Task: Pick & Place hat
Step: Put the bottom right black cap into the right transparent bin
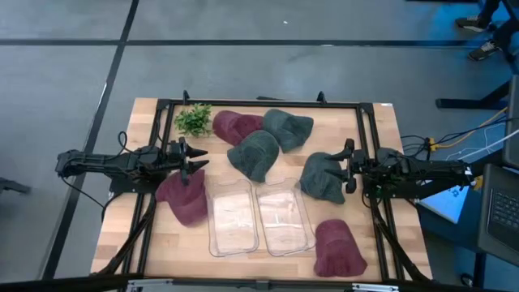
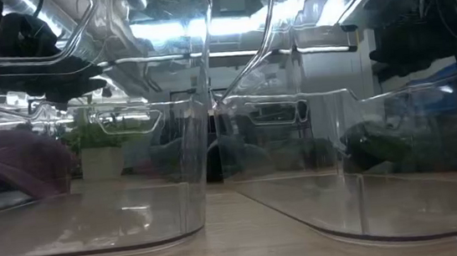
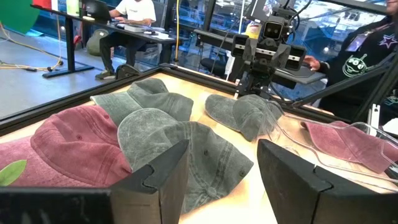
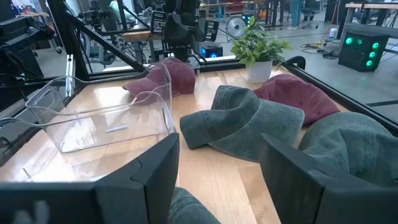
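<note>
Both pincers stand partly open and empty: the left pincer (image 1: 193,158) above a maroon hat (image 1: 184,197), the right pincer (image 1: 350,166) beside a grey hat (image 1: 323,177). Risk: soft fabric may fold away, so a closing pincer pinches only an edge. The hat could then slip free before reaching the clear bins (image 1: 233,217) on the table (image 1: 381,130).

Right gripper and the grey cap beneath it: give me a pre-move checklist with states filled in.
1. Right gripper open: ok, its fingers stand apart in the right wrist view.
2. Right gripper over a hat: ok, it sits at the edge of the grey cloth cap near the table's right side.
3. Cap already gripped: not ok, the fingers are not shut on it.
4. Two clear plastic bins free to receive: ok, nothing lies in either from above.
5. Left gripper out of the way: ok, it is open at the table's left side, over the maroon cloth cap.
6. Gripper touching the cap: cannot tell.
</note>
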Robot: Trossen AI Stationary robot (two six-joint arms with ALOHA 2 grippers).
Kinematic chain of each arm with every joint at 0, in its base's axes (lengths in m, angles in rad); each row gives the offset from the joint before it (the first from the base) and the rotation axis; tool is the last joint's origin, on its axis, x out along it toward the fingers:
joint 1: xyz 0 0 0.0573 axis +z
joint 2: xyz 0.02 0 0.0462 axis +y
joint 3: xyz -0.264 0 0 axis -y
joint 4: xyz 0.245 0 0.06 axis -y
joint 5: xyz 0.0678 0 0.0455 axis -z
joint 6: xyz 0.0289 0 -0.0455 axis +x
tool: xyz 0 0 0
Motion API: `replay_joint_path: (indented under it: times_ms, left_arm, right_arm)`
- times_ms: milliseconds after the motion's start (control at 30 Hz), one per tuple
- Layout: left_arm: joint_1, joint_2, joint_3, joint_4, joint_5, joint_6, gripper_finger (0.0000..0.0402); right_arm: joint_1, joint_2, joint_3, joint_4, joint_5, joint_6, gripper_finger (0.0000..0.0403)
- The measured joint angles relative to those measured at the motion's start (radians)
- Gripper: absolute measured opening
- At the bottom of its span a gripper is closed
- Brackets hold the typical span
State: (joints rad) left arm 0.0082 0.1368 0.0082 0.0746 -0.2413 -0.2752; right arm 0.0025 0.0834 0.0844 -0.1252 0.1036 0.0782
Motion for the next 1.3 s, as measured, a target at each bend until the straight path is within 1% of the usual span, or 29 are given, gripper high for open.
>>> replay_joint_path:
  times_ms: [100, 200, 300, 433, 533, 667, 833, 967, 1133, 1300]
  left_arm:
    - [0.000, 0.000, 0.000, 0.000, 0.000, 0.000, 0.0185]
    - [0.000, 0.000, 0.000, 0.000, 0.000, 0.000, 0.0185]
    - [0.000, 0.000, 0.000, 0.000, 0.000, 0.000, 0.0185]
    - [0.000, 0.000, 0.000, 0.000, 0.000, 0.000, 0.0185]
    - [0.000, 0.000, 0.000, 0.000, 0.000, 0.000, 0.0185]
    - [0.000, 0.000, 0.000, 0.000, 0.000, 0.000, 0.0185]
    - [0.000, 0.000, 0.000, 0.000, 0.000, 0.000, 0.0185]
    - [0.000, 0.000, 0.000, 0.000, 0.000, 0.000, 0.0185]
    - [0.000, 0.000, 0.000, 0.001, 0.000, 0.000, 0.0185]
    - [0.000, 0.000, 0.000, 0.000, 0.000, 0.000, 0.0185]
  right_arm:
    - [0.000, 0.008, 0.025, -0.028, 0.004, 0.037, 0.0217]
    - [0.000, 0.043, 0.081, -0.076, 0.050, 0.086, 0.0217]
    - [0.000, 0.099, 0.141, -0.142, 0.107, 0.113, 0.0217]
    - [0.000, 0.205, 0.224, -0.184, 0.140, 0.177, 0.0217]
    - [0.005, 0.304, 0.296, -0.186, 0.139, 0.226, 0.0217]
    - [0.026, 0.429, 0.406, -0.221, 0.139, 0.229, 0.0217]
    - [0.068, 0.584, 0.552, -0.355, 0.127, 0.247, 0.0217]
    - [0.110, 0.701, 0.661, -0.460, 0.067, 0.363, 0.0217]
    - [0.187, 0.823, 0.740, -0.560, 0.036, 0.479, 0.0216]
    - [0.294, 0.930, 0.770, -0.595, 0.034, 0.497, 0.0216]
